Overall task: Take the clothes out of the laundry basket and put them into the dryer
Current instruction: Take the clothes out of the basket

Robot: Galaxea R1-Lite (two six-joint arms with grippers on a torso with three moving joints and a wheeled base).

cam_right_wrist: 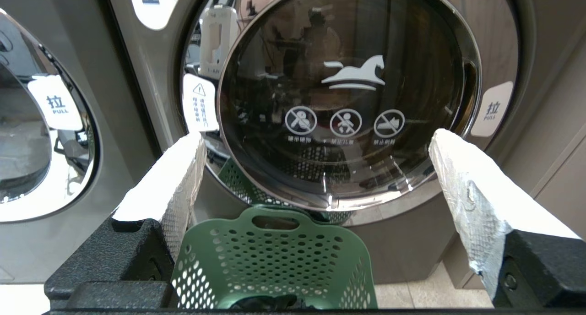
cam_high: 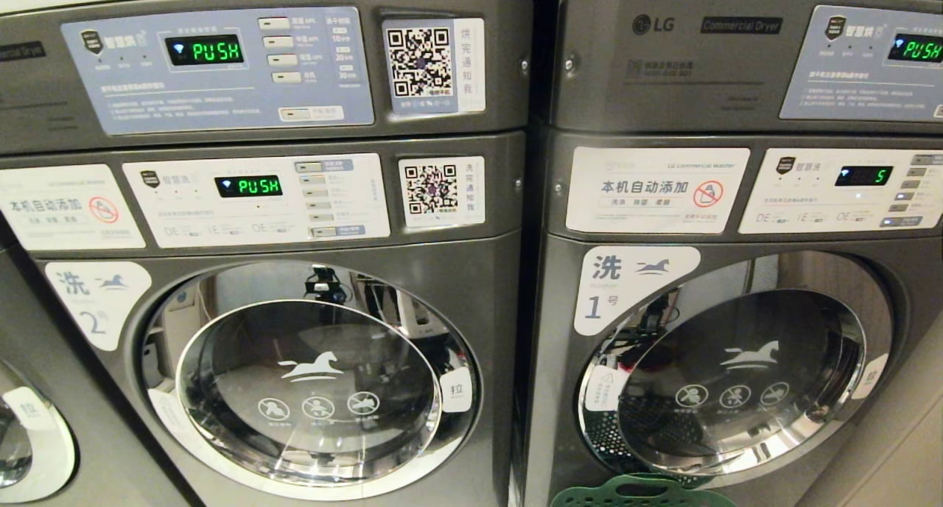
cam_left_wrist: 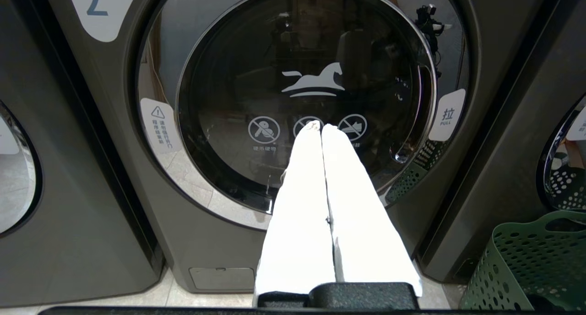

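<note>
Head camera faces a bank of grey machines stacked two high. Lower left machine point(cam_high: 309, 374) is labelled 2, lower right machine point(cam_high: 737, 374) is labelled 1. Both round glass doors are closed. Displays on the left stack read PUSH in green; the lower right display point(cam_high: 863, 175) shows 5. Upper right unit point(cam_high: 663, 57) carries an LG badge and the words Commercial Dryer. Neither arm appears in the head view.

Green laundry basket point(cam_high: 641, 492) sits on the floor directly in front of machine 1; only its rim and handle edge show at the bottom of the head view. From the right wrist, the basket point(cam_right_wrist: 274, 260) is a perforated green plastic tub with a cut-out handle, close below the door. Something dark lies at its bottom, too little visible to identify as clothes.

Right gripper point(cam_right_wrist: 316, 145): white-wrapped fingers point(cam_right_wrist: 462, 177) spread fully wide, nothing between them, hanging above the basket and pointing at the door of machine 1 point(cam_right_wrist: 348, 100).

Left gripper point(cam_left_wrist: 317, 125): white fingers point(cam_left_wrist: 302, 191) pressed together along their length, holding nothing, aimed at the closed door of machine 2 point(cam_left_wrist: 302, 77) without touching it. The basket point(cam_left_wrist: 526, 264) shows off to the side in that view, before the neighbouring machine.

Floor is pale tile point(cam_left_wrist: 206, 301).
</note>
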